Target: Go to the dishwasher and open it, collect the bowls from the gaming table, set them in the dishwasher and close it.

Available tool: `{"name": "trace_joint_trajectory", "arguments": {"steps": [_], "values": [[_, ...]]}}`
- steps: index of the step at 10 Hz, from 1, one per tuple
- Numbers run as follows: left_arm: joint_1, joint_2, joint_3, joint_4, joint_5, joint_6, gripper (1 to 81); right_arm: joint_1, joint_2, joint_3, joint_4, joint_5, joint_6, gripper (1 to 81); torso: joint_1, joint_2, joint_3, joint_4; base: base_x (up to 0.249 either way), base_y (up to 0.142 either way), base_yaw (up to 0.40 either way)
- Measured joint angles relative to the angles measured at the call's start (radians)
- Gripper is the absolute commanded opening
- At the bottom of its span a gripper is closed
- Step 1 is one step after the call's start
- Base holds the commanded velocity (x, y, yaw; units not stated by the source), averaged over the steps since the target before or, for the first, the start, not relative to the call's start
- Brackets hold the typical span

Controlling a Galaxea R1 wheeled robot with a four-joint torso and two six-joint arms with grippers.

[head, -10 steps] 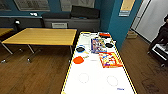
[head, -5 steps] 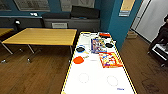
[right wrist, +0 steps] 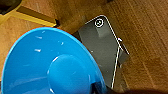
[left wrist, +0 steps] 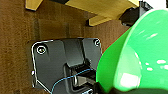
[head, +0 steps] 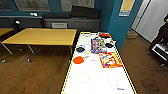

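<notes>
The gaming table [head: 97, 80] stretches ahead in the head view, white-topped with yellow edging and colourful game sheets [head: 110, 59]. On it sit an orange bowl [head: 78, 60], a dark bowl with a blue rim [head: 80, 49], a black bowl [head: 108, 45] and a red one [head: 105, 35] at the far end. In the left wrist view a large green bowl [left wrist: 140, 57] hangs over the wood floor, and my left gripper [left wrist: 100, 87] is shut on its rim. The right wrist view has a blue bowl [right wrist: 47, 65] held by my right gripper [right wrist: 100, 88]. The dishwasher is out of view.
A plain yellow table [head: 40, 36] stands left of the gaming table, with a strip of wood floor [head: 32, 75] between them. A blue wall corner [head: 112, 22] is close to the table's far right. A person [head: 162, 32] is at the right edge.
</notes>
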Motion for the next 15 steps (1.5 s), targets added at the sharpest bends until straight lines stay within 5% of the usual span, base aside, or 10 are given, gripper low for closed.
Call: {"name": "trace_joint_trajectory", "arguments": {"steps": [6, 8, 15], "values": [[0.199, 0.07, -0.118, 0.058, -0.277, 0.001, 1.0, -0.006, 0.017, -0.045, -0.001, -0.004, 0.001, 1.0, 0.0, 0.0, 0.0, 0.0, 0.0, 0.0, 0.0], [0.222, 0.088, -0.135, 0.072, -0.291, 0.002, 1.0, -0.008, 0.017, -0.05, -0.001, -0.007, 0.001, 1.0, 0.0, 0.0, 0.008, 0.0, 0.0, 0.0, 0.0], [0.32, 0.197, -0.268, 0.079, -0.289, 0.003, 1.0, -0.02, 0.041, -0.07, -0.009, -0.016, 0.001, 1.0, -0.002, -0.001, 0.145, 0.0, 0.0, 0.0, 0.0]]}}
